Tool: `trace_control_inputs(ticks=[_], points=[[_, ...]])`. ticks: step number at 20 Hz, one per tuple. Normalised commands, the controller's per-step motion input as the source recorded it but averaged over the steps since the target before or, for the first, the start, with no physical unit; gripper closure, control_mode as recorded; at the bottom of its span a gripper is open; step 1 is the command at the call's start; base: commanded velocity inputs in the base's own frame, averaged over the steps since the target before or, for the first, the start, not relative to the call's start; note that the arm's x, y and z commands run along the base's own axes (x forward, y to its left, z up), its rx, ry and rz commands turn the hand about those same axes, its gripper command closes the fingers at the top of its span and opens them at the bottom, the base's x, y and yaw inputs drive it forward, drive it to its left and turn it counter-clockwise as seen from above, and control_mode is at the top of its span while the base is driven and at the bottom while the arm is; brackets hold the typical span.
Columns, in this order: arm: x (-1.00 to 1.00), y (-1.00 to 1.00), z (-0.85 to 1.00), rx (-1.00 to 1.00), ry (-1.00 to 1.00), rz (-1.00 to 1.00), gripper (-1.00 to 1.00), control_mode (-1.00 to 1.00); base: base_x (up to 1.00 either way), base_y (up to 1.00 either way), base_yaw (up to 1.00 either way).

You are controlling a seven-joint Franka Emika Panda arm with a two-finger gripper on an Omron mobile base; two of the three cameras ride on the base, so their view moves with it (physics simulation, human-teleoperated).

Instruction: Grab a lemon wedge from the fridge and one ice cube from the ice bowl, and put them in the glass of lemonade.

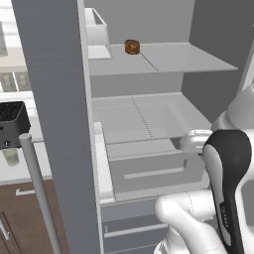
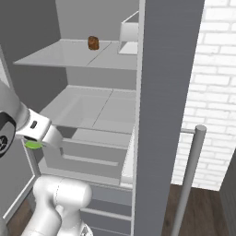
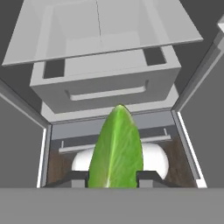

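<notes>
In front of the open fridge (image 1: 149,119), seen from the left base camera, the white arm is bending low at the lower right, level with the fridge's inner drawer (image 1: 154,171). A small round brown item (image 1: 132,46) is sitting on the upper shelf well above that drawer. Left of the fridge's swung-open door, a black toaster (image 1: 12,123) is standing on the counter, and just below it something pale that may be the glass of lemonade (image 1: 12,157) is peeking out — too small to be sure.

From the right base camera, the arm's wrist is reaching in front of the fridge's drawer, and a green sliver — the lemon wedge (image 2: 32,144) — is showing just under the hand.

Through the hand camera, the gripper (image 3: 114,178) is clamping the lemon wedge between its two dark tips, jaws narrow around it, the wedge standing pointed end up toward the fridge's drawer front beyond.

So, as I judge it, the wedge is picked and out of the fridge interior; carrying it to the glass, dropping it in, and the whole ice cube errand are left.
</notes>
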Motion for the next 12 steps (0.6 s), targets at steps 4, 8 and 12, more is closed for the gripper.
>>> trace_control_inputs(ticks=[4,8,12], points=[[0.00,0.00,0.00,0.00,0.00,0.00,1.00,-1.00,0.00,0.00,0.00],[-0.09,0.00,0.00,0.00,0.00,0.00,1.00,1.00,-0.72,0.15,0.00],[0.00,0.00,0.00,0.00,0.00,0.00,1.00,1.00,-1.00,0.51,0.03]])
